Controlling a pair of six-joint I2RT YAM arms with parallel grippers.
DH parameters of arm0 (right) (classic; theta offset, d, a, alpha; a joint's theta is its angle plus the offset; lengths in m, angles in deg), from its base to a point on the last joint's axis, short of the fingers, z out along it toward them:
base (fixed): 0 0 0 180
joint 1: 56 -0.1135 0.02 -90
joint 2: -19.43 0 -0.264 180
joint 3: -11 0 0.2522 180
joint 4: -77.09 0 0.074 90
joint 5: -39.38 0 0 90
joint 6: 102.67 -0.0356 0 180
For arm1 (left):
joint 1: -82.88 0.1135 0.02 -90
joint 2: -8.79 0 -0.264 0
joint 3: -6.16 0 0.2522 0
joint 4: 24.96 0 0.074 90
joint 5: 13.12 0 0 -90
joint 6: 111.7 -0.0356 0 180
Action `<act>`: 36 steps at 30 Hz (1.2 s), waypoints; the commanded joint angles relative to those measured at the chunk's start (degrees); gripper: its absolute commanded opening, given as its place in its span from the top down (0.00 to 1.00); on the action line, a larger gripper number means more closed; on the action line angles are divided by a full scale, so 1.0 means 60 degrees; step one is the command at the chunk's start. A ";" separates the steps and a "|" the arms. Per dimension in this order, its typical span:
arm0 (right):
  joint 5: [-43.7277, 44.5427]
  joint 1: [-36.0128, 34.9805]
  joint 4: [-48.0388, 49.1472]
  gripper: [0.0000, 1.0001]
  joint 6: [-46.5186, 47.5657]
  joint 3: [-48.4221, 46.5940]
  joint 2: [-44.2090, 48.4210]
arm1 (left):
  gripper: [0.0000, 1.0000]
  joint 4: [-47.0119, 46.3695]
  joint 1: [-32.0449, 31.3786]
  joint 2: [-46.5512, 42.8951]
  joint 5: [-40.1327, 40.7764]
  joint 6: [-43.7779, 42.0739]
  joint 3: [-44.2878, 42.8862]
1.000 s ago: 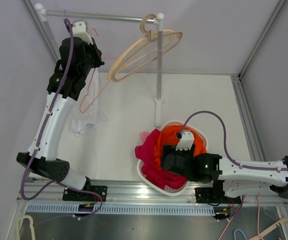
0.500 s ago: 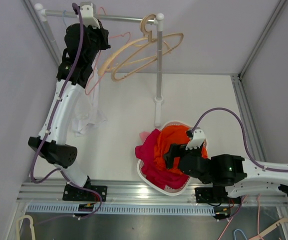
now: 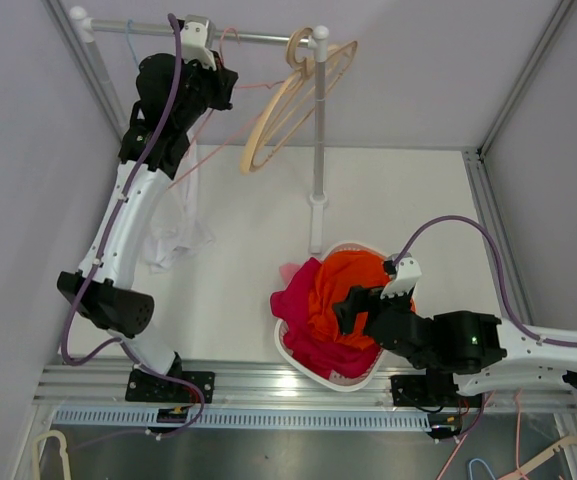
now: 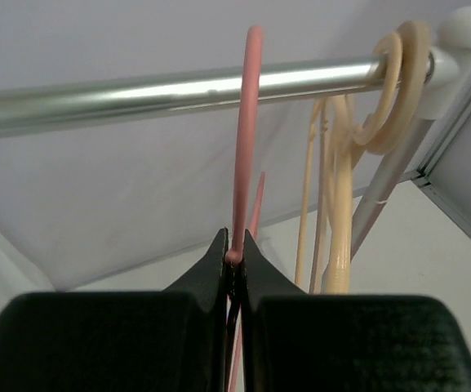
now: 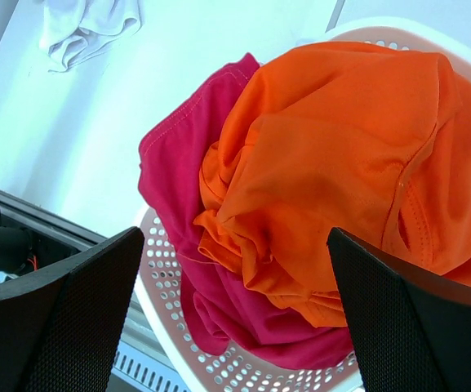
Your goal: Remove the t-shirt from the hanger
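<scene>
One second on, left hand [image 4: 233, 245] pinching pink hanger [image 4: 246, 139] raised to rail [image 4: 137, 88], right hand [image 5: 235, 245] spread wider over orange shirt [image 5: 341, 147]

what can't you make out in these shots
- Pink hanger below its hook: left wrist view, behind the shut left tool.
- White t-shirt, upper part: top view, under the left arm.
- Basket interior: right wrist view, covered by orange shirt.
</scene>
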State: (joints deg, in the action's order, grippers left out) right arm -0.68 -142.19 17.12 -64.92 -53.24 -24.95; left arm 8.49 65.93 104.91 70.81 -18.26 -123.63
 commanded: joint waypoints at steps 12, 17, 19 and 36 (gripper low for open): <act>0.0438 -0.0063 0.0291 0.01 -0.0037 -0.0054 0.0306 | 0.99 -0.0657 0.0013 0.2114 -0.0424 0.0305 -0.2824; 0.0394 -0.0092 0.0056 0.01 -0.0198 -0.0156 0.0556 | 0.99 -0.0674 -0.0031 0.2789 -0.1332 0.0554 -0.3425; 0.0350 -0.0092 0.0114 0.01 -0.0184 -0.0127 0.0673 | 0.99 -0.0439 -0.0090 0.2819 -0.1406 0.0525 -0.3382; -0.0045 -0.0093 0.1521 0.00 0.0856 -0.0259 -0.0249 | 0.06 -0.0379 0.0450 -0.0299 -0.5360 0.0466 -0.0558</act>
State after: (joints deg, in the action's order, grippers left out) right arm -1.54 -142.30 22.76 -60.95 -53.24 -25.67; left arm 7.55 66.93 110.92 44.67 -14.85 -129.35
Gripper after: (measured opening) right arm 0.993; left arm 0.931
